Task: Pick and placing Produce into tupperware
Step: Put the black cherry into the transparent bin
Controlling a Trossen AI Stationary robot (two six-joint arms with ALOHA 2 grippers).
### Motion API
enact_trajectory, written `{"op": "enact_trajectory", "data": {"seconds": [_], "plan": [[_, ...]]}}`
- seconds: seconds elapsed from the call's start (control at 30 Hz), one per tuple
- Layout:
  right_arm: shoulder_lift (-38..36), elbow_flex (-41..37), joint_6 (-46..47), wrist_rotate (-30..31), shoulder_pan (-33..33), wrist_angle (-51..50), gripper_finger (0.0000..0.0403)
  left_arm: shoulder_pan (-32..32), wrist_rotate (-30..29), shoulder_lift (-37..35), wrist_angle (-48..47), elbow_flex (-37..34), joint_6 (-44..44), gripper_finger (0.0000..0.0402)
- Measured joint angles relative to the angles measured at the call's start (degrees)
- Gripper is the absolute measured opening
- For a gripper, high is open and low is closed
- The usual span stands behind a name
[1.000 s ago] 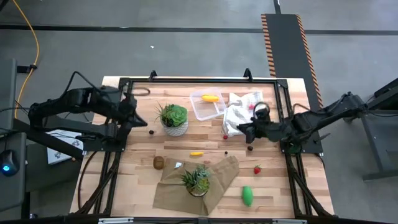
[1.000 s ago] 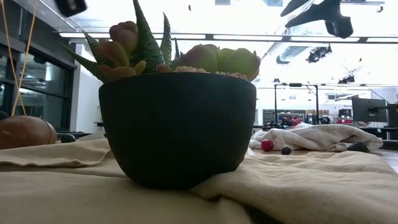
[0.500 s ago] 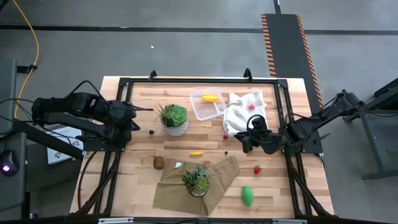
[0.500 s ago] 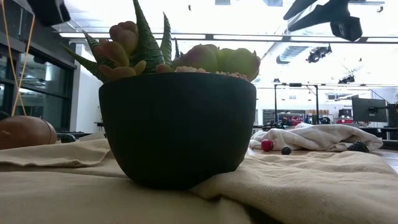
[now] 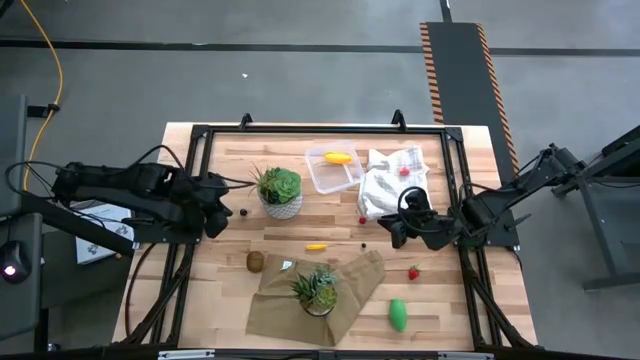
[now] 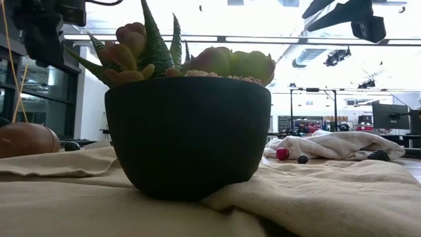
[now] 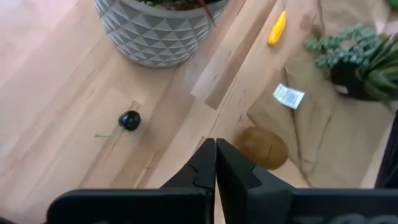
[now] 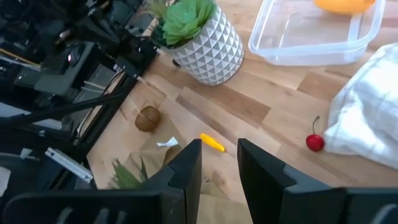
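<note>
My left end effector (image 5: 218,196) hovers closed and empty at the desk's (image 5: 450,310) left edge, near a small dark berry (image 5: 243,212). The tupperware (image 5: 333,170) holds a yellow piece (image 5: 338,157). My right end effector (image 5: 391,229) is open and empty below the white cloth (image 5: 392,180).

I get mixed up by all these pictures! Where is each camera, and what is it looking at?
High view: above the table, looking straight down; both arms show.
Low view: at tabletop height, facing the dark plant pot; arm parts hang above.
Left wrist view: on the left arm, past the shut left gripper, at the brown ball.
Right wrist view: on the right arm, past the open right gripper, at the tupperware.
Both wrist views share the brown ball.
</note>
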Motion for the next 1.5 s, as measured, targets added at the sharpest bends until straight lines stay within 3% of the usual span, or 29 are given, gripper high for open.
{"op": "enact_trajectory", "data": {"seconds": [0.27, 0.67, 0.87, 1.13, 1.4, 1.5], "plan": [[0.02, 0.00, -0.46, -1.44, 0.00, -1.52, 0.0094, -11.22, -8.66, -1.03, 2.06, -0.10, -13.40, 0.0001], [-0.56, 0.00, -0.49, -3.66, -0.02, -6.42, 0.0094, -34.18, -27.66, 8.90, 3.16, -0.07, -41.95, 0.0000], [-3.58, 0.00, -0.49, -3.66, -0.02, -9.22, 0.0094, -41.69, -29.79, 16.87, -0.43, -0.06, -57.63, 0.0000], [-8.37, 0.00, -2.38, -3.01, -0.02, -10.86, 0.0094, -45.63, -33.13, 29.30, -7.06, -0.06, -76.89, 0.0000], [-11.12, 0.00, -3.53, -2.49, -0.04, -11.74, 0.0094, -45.51, -34.37, 39.31, -7.37, -0.04, -85.04, 0.0000], [-11.32, 0.00, -3.53, -2.47, -0.04, -11.76, 0.0094, -45.51, -37.31, 41.24, -7.36, -0.04, -86.81, 0.0001]]}}
